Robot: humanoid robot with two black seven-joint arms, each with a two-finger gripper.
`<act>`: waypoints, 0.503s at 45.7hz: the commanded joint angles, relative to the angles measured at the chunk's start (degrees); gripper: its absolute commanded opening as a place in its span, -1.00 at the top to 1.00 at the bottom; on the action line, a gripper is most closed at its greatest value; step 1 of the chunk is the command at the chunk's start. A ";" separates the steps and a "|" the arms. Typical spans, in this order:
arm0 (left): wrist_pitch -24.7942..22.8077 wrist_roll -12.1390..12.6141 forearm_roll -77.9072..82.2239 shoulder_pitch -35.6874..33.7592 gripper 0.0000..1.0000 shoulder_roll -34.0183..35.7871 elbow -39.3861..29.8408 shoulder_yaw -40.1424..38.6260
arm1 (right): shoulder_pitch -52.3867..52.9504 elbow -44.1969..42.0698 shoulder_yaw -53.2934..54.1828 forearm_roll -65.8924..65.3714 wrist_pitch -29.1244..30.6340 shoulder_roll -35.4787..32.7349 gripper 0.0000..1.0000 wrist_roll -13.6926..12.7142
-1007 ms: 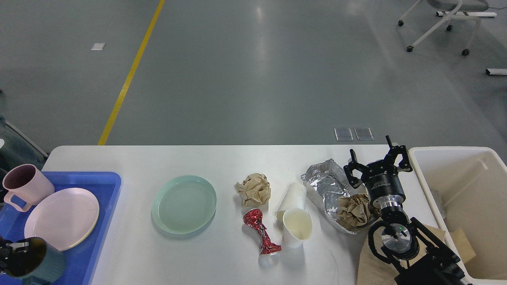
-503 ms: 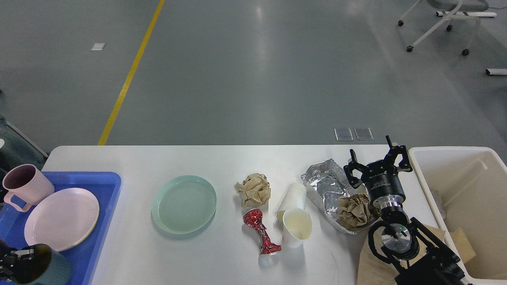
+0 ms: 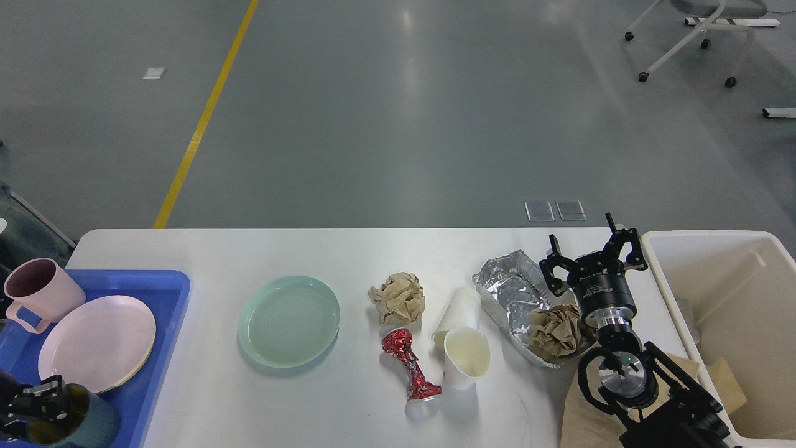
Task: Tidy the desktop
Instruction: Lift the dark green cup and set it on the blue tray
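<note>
The white desktop [image 3: 311, 249] carries a pale green plate [image 3: 289, 320], a crumpled brown paper ball [image 3: 398, 297], a crushed red can [image 3: 410, 367] and two paper cups [image 3: 466, 354], one lying behind the other. A crumpled foil tray [image 3: 510, 289] holds another brown paper ball [image 3: 555, 330]. My right gripper [image 3: 591, 249] stands open and empty between the foil tray and the bin. At the bottom left corner my left gripper [image 3: 37, 403] is open at the rim of a dark teal cup [image 3: 90, 423] over the blue tray [image 3: 168, 280].
In the blue tray sit a pink mug [image 3: 37, 292] and a pink plate [image 3: 96, 342]. A cream-white bin [image 3: 709, 238] stands at the right end and holds scraps. Brown paper [image 3: 578, 417] lies under my right arm. A chair stands far back on the floor.
The left gripper and the teal cup have shifted down and slightly right over the blue tray. The right arm has not moved.
</note>
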 commanded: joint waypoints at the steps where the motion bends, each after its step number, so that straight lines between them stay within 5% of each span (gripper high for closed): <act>1: -0.72 0.17 -0.44 -0.13 -0.90 0.40 -0.09 0.76 | 0.00 0.00 0.00 0.00 0.00 0.02 -1.00 0.00; 9: -2.82 0.70 -0.44 -2.66 -0.92 1.98 -0.18 3.22 | 0.00 0.00 0.00 0.00 0.00 0.02 -1.00 -0.09; 23: -13.10 0.43 -11.33 -26.91 -0.92 -4.43 -4.74 25.00 | 0.00 0.00 0.00 0.00 0.00 0.02 -1.00 0.00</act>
